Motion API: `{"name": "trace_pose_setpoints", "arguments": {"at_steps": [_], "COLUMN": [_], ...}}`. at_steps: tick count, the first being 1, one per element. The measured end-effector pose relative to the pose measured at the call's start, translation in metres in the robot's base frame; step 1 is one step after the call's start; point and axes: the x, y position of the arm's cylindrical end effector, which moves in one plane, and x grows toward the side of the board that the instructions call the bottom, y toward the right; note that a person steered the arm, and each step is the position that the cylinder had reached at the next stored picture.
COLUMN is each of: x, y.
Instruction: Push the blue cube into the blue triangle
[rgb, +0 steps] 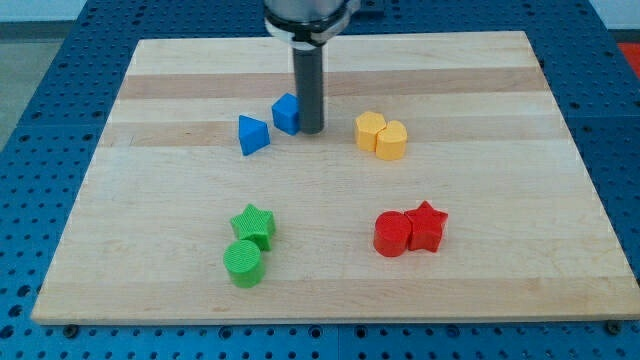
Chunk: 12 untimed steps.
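Observation:
The blue cube (286, 113) sits on the wooden board (330, 280) above centre. The blue triangle (252, 134) lies just to its lower left, with a small gap between them. My tip (311, 131) is right against the cube's right side, and the dark rod rises from there to the view's top.
Two yellow blocks (381, 135) touch each other to the right of my tip. A red cylinder (391, 234) and a red star (426, 226) sit at lower right. A green star (254, 224) and a green cylinder (243, 263) sit at lower left.

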Motion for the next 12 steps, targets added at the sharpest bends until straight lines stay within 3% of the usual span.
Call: {"name": "trace_pose_setpoints", "arguments": {"at_steps": [2, 3, 4, 5, 7, 8, 9, 12], "x": [-0.012, -0.054, -0.065, -0.063, -0.063, -0.079, -0.066, -0.053], "y": [0.008, 0.011, -0.014, -0.051, -0.052, -0.044, 0.004, -0.008]}}
